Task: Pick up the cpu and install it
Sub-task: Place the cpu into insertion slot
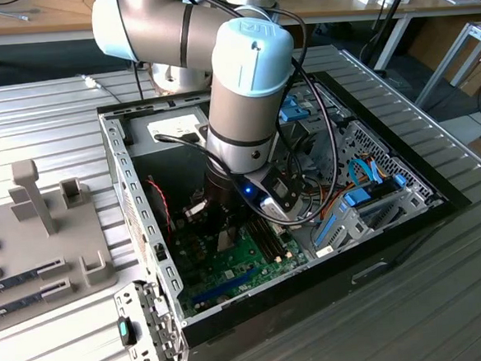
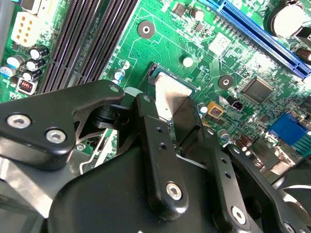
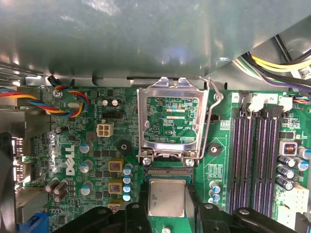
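Right now the relation I care about is the cpu against its socket. In the first wrist view the chip lies directly between the fingertips of the gripper. It is just beside the hinged silver load frame, which is flipped back and open on the green motherboard. The frame's wire lever is swung clear at its side.

The cpu is square, so it has no long axis to speak of. Its edges run parallel to the edges of the load frame, and I see no twist between them. A strip of the socket shows between the chip and the frame's hinge, so I judge the cpu to be over the socket opening. Whether it is fully seated or a little above the contacts I cannot tell from these views.

As for the hand, the black fingers are drawn in close. In both wrist views they meet the chip on two opposite edges with no gap that I can make out. I read that as the gripper clamped on the cpu, with its metal top left bare between the pads.

In the exterior view the arm reaches steeply down into the open computer case. The memory slots lie well to one side of the socket, clear of the fingers.
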`<state>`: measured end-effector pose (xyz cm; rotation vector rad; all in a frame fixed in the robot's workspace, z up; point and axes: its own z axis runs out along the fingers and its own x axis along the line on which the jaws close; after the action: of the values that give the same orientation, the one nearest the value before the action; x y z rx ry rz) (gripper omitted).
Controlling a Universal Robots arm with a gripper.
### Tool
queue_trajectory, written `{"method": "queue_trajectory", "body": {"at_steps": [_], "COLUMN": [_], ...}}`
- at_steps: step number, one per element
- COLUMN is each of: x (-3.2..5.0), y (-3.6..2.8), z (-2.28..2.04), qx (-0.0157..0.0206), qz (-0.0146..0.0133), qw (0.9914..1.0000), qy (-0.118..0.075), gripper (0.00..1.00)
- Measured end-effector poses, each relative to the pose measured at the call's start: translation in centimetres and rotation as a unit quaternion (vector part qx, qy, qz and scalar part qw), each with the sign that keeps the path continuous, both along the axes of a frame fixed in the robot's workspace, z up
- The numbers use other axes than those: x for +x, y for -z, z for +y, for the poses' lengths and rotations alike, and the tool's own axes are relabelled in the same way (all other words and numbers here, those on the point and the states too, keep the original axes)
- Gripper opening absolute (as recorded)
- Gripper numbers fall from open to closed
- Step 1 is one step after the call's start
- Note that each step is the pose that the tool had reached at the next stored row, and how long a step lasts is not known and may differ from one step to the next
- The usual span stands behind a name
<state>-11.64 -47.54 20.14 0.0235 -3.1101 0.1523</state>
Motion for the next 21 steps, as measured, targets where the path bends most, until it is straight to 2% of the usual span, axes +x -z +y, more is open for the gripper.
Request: {"method": "queue_trajectory", "body": {"at_steps": [7,10,12,14,15,17,19,21], "x": [0.01,0.00,0.01,0.01,0.01,0.00,0.00,0.00], "y": [-0.06,-0.27,-0.30,-0.31,-0.31,-0.31,-0.31,-0.31], "z": [0.00,0.00,-0.01,-0.06,-0.21,-0.51,-0.75,-0.80], "qx": [0.0006,0.0044,0.0091,0.0159,0.0206,0.0228,0.0233,0.0235], "qz": [-0.0001,0.0000,-0.0001,0.0000,0.0000,0.0000,0.0000,0.0000], "qw": [1.00000,0.99999,0.99996,0.99987,0.99979,0.99974,0.99973,0.99972], "qy": [0.000,0.000,0.000,0.000,0.000,0.000,0.000,0.000], "gripper": [0.40,0.40,0.40,0.40,0.40,0.40,0.40,0.40]}}
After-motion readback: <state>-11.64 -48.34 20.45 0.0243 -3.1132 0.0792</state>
